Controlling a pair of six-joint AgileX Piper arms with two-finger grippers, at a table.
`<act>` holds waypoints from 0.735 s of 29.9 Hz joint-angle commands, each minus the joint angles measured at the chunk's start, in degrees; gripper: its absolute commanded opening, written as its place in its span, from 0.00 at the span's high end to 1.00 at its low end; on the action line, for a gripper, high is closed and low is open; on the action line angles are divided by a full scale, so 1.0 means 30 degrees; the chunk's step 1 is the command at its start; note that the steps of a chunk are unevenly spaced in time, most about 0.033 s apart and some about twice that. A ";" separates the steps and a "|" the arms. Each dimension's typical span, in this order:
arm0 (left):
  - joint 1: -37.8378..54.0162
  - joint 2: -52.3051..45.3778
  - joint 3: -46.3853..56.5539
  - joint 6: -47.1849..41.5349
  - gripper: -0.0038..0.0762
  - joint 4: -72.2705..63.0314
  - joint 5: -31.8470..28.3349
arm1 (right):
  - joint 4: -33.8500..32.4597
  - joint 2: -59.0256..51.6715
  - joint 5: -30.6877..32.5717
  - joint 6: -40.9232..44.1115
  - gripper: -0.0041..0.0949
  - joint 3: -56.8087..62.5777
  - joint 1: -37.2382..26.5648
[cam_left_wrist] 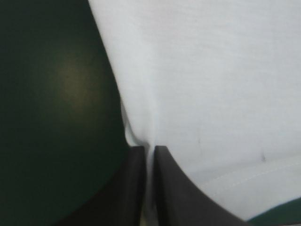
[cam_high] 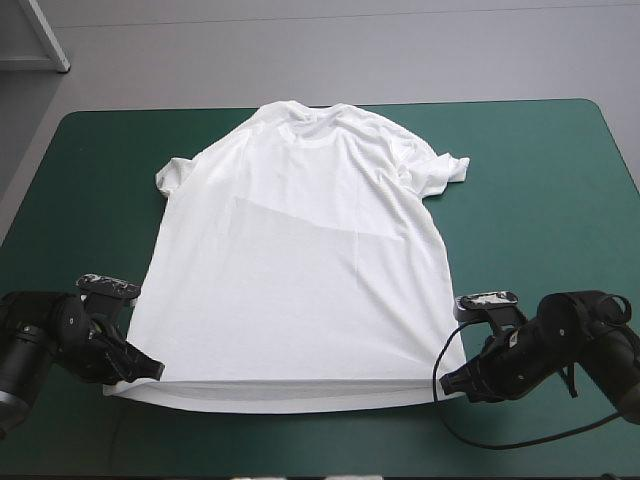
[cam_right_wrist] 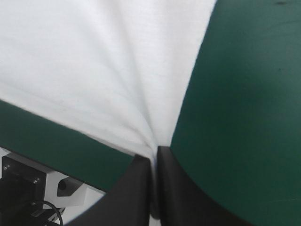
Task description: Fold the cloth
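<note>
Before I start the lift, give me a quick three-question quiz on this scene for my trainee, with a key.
1. True or false: the T-shirt lies in a crumpled heap on the teal-green cover.
2. Where do the left gripper and right gripper hold it? A collar; B sleeves; C the ends of the hem.
3. Fill in: its collar points toward the table's ___ edge.
Key: 1 false, it is spread flat; 2 C; 3 far.
</note>
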 commanded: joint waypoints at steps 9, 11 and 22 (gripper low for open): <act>0.0013 -0.0259 -0.0427 0.0148 0.31 -0.0627 0.0414 | 0.0295 -0.1353 -0.0193 -0.1161 0.42 -0.0333 -0.0002; 0.0013 -0.0259 -0.0427 0.0148 0.32 -0.0731 0.0085 | 0.0295 -0.1353 -0.0449 -0.1161 0.35 -0.0333 -0.0002; 0.0013 0.0878 -0.1392 -0.1021 0.32 -0.0627 -0.7482 | 0.0335 -0.1353 -0.1268 -0.0486 0.32 -0.0333 -0.0002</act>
